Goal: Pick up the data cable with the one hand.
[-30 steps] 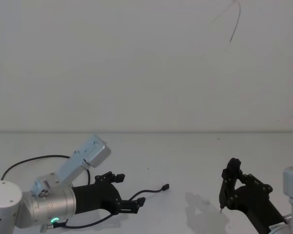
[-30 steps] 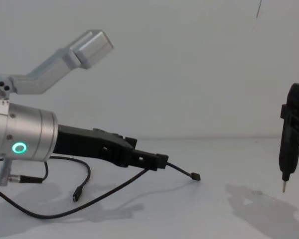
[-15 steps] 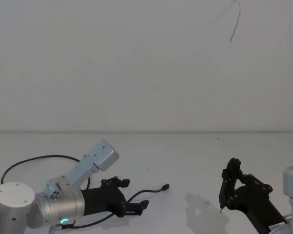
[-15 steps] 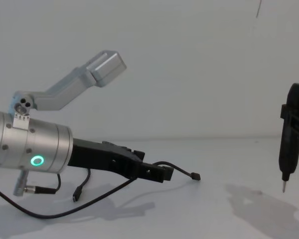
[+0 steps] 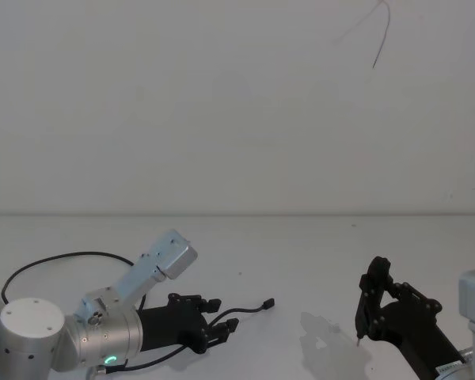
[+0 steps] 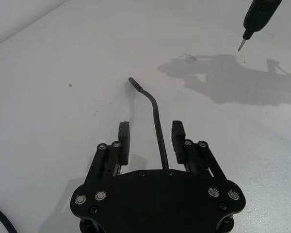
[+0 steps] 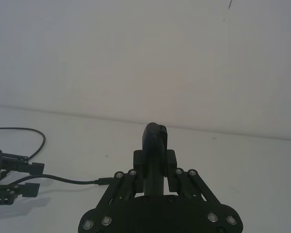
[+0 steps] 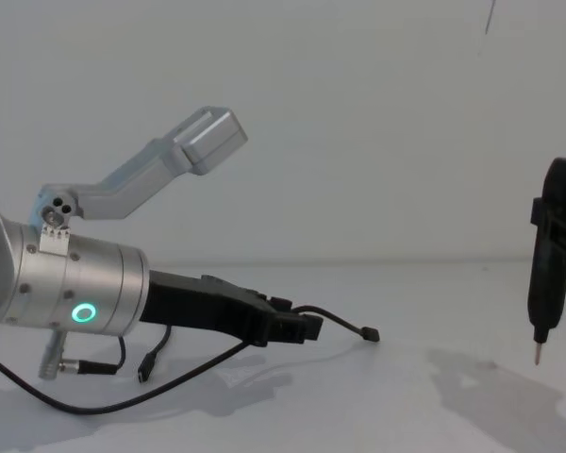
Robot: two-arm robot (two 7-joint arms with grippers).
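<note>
Straddling the data cable [image 6: 154,107] on the worktop [image 6: 63,97], your left claw [image 6: 151,131] stood open, holding nothing; closing off-centre could have flicked it aside. Your right claw [image 7: 155,162], parked, gripped a pen tool [image 8: 547,274].

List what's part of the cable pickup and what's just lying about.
In the job:
- data cable, running between the open fingers of the gripper below
- left gripper, low over the table

Lying about:
- right gripper, parked at the right, shut on a pen-shaped tool
- short black wire with a silver plug, under the left wrist
</note>
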